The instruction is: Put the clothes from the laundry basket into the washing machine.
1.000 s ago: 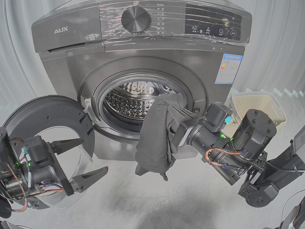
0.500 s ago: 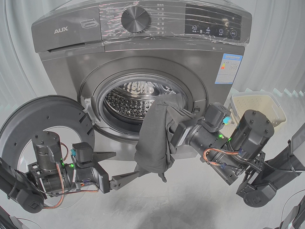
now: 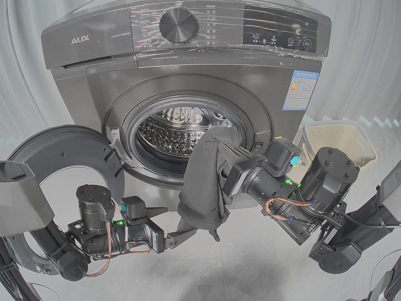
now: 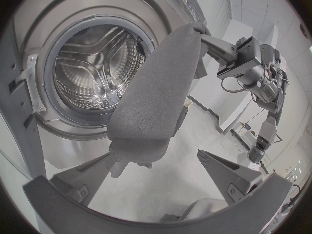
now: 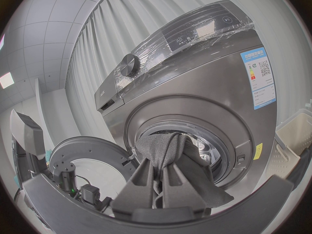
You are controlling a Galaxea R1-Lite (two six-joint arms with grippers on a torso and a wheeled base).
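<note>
At the open mouth of the washing machine [image 3: 104, 88], the right gripper [image 3: 239, 150] pinches the grey garment [image 3: 206, 176] by its top; the cloth hangs straight down outside the drum [image 3: 167, 136]. The left gripper [image 3: 180, 220], spread wide, sits at the dangling hem, the arm nearer to lift it in.

- You see a logo [image 3: 79, 39] on the drawer front of the washing machine [image 3: 83, 93].
- Tiny print around dial [image 3: 178, 25], unreadable.
- Icons on touch panel [image 3: 280, 38].
- Blue energy label [image 3: 300, 90] w/ QR code, front upper right.
</note>
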